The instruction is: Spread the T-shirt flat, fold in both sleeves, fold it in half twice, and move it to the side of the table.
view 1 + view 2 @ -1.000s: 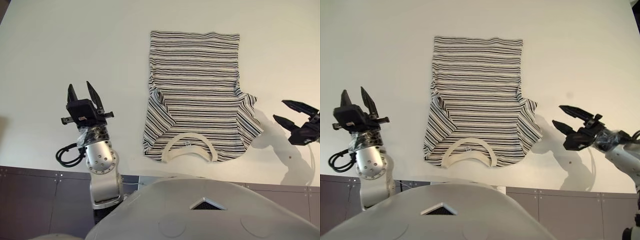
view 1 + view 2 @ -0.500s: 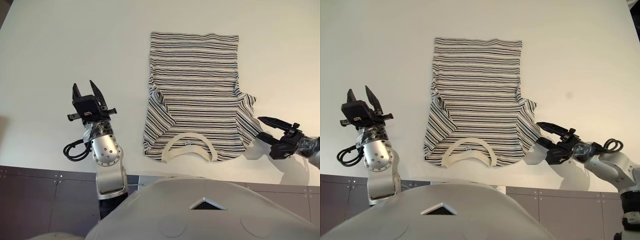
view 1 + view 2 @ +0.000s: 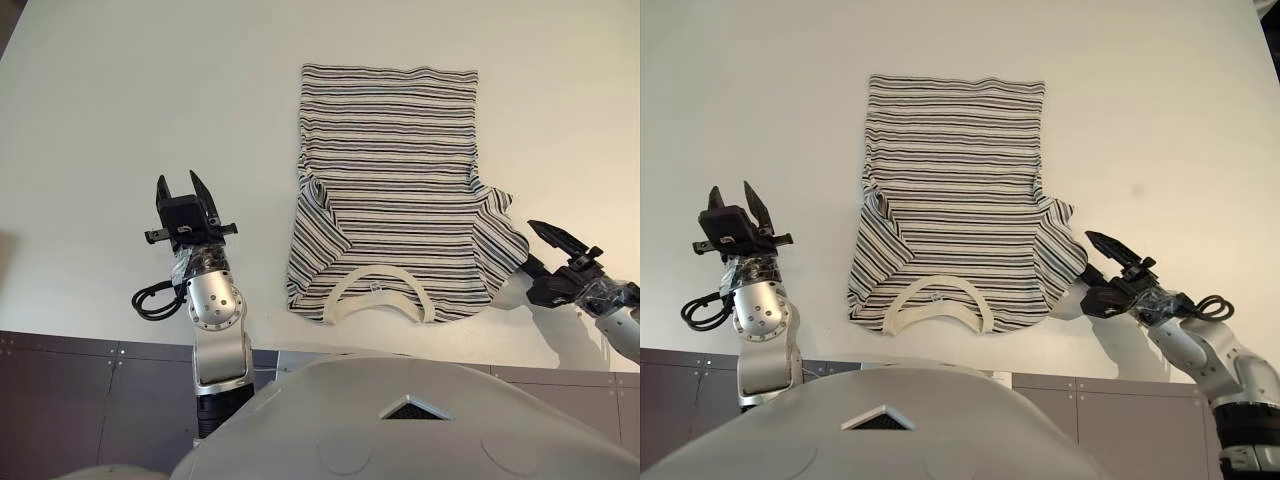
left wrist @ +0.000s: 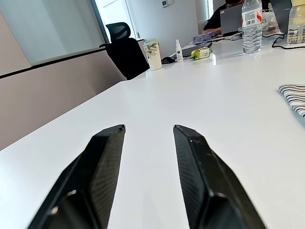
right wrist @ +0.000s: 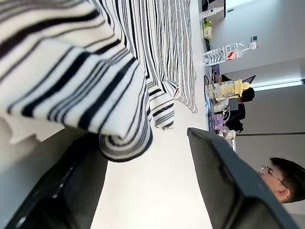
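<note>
1. Left gripper (image 3: 178,185): well to the left of the T-shirt (image 3: 390,180), level with its lower half and clear of the cloth. It is held above the table (image 3: 150,90) with its tips pointing to the far edge. The two black fingers (image 4: 107,157) are spread, with nothing between them.

2. Table: white and flat, bearing the T-shirt.

3. T-shirt: black-and-white striped, lying flat on the table. The cream collar (image 3: 378,290) is on the near side, towards the robot, and the straight hem on the far side.
   - Left sleeve (image 3: 315,205): turned in over the T-shirt's body.
   - Right sleeve (image 3: 500,240): juts out past the T-shirt's right side.

4. Right gripper (image 3: 1087,262): at the T-shirt's lower right corner, against the right sleeve. It is low over the table and angled in towards the cloth. Its fingers (image 5: 224,186) are parted. The right wrist view shows the striped sleeve edge (image 5: 124,138) lying between them and draped over one finger. The other finger stands apart from the cloth, so the sleeve is straddled and not pinched.

5. Water bottle (image 4: 250,26) and dark office chair (image 4: 126,55): seen in the left wrist view, far beyond the T-shirt's edge.
</note>
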